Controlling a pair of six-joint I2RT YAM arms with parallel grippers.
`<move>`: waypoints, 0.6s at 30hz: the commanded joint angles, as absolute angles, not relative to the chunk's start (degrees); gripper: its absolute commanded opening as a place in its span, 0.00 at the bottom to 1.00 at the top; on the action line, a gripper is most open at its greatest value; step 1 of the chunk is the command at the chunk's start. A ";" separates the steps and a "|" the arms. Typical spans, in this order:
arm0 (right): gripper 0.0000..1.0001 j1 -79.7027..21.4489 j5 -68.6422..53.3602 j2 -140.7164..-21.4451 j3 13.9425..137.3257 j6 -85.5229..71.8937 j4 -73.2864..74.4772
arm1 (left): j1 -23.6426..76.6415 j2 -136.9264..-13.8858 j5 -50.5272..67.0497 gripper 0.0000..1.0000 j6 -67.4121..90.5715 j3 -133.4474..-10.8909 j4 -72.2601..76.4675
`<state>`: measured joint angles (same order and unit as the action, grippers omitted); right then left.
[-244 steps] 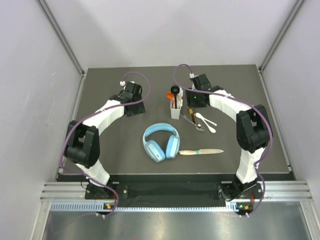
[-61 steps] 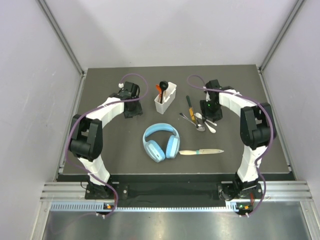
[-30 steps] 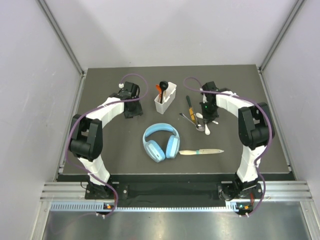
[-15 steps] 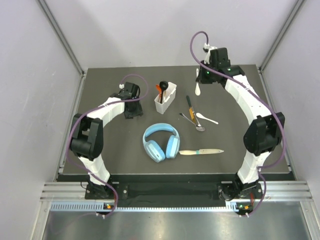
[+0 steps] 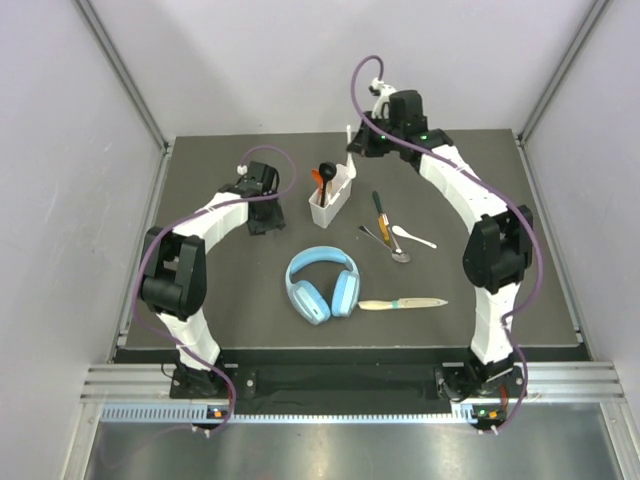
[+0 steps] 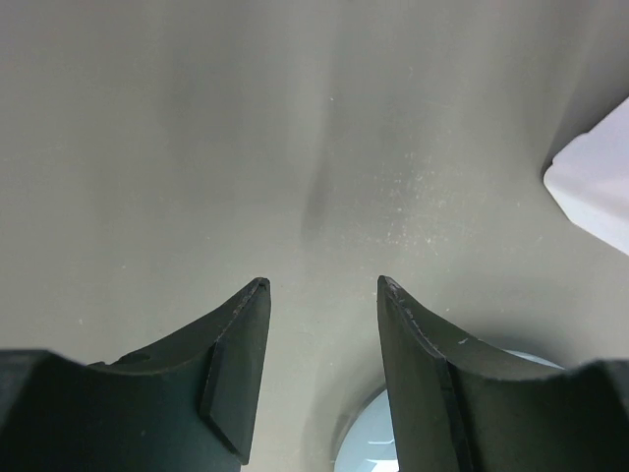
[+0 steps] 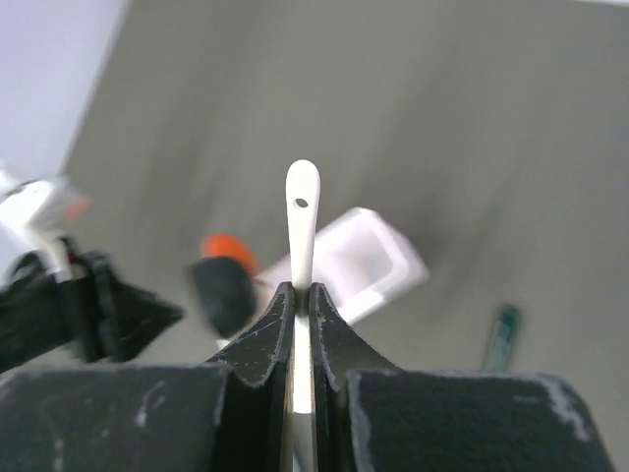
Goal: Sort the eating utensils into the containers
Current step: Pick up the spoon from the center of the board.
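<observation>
My right gripper [image 5: 360, 141] [image 7: 303, 290] is shut on a white plastic spoon [image 5: 349, 137] [image 7: 302, 221] and holds it in the air just beyond the far end of the white caddy [image 5: 331, 196] [image 7: 362, 258]. A black scoop spoon [image 5: 326, 170] [image 7: 220, 291] and an orange-red spoon [image 5: 316, 178] [image 7: 223, 245] stand in the caddy. On the mat lie another white spoon [image 5: 413, 237], a metal spoon [image 5: 388, 246], a green-handled utensil [image 5: 379, 209] and a wooden-handled knife [image 5: 402, 303]. My left gripper [image 5: 262, 218] [image 6: 322, 283] rests open and empty left of the caddy.
Light-blue headphones [image 5: 322, 283] [image 6: 393, 447] lie at the middle of the mat, near the left fingers. A corner of the caddy [image 6: 598, 187] shows at the right of the left wrist view. Grey walls close in the mat on three sides.
My right gripper has lifted a white spoon from the group right of the caddy and swung it back and left, to above the caddy's far end. The left arm came down a little.
</observation>
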<state>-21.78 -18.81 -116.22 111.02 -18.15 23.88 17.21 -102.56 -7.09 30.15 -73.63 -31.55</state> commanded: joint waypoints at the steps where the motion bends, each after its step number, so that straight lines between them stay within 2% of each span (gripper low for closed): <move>1: 0.00 -26.44 -23.47 -110.31 107.68 -18.28 15.66 | 15.74 -102.83 -6.69 0.53 31.73 -74.62 -31.64; 7: 0.00 -27.60 -18.47 -106.61 100.11 -21.53 7.83 | 15.29 -103.36 -6.15 0.53 31.55 -75.58 -31.99; 18: 0.00 -27.60 -12.13 -109.42 102.13 -20.74 6.07 | 15.29 -102.13 -6.85 0.53 30.59 -74.97 -32.78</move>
<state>-27.68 -15.07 -110.28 100.12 -20.18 10.31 15.40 -103.04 -6.63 31.20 -74.39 -31.73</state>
